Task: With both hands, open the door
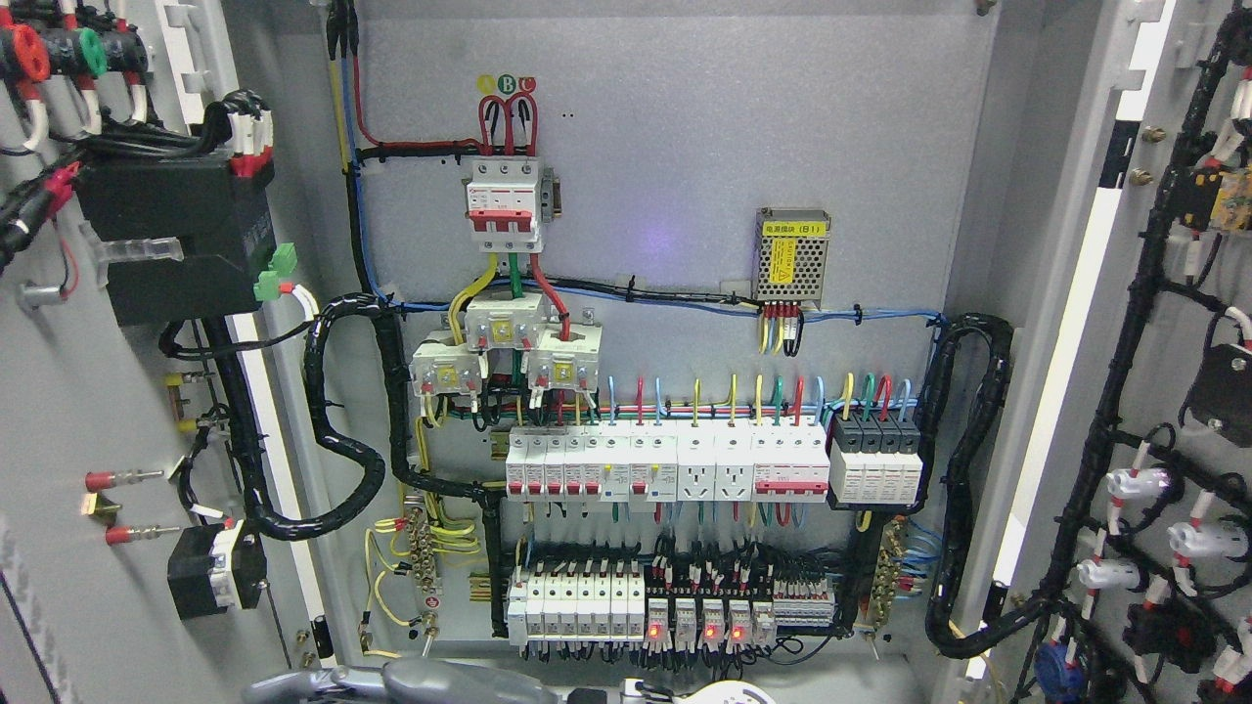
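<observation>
The cabinet's two doors stand swung wide open. The left door [68, 391] shows its inner face with black modules and wiring, and the right door [1164, 411] shows its inner face with cable looms. Between them the grey back panel [685, 127] is fully exposed. A grey part of my right arm [411, 682] lies along the bottom edge, left of the middle, below the cabinet and touching neither door. A white sliver of robot part [729, 694] shows just right of the middle. It is too cropped to tell what it is.
Inside are a red-and-white main breaker [504, 196], a perforated power supply with a yellow label [792, 256], rows of white breakers [665, 467], relays with red lights [699, 626], and black corrugated conduits [333, 430] looping to both doors.
</observation>
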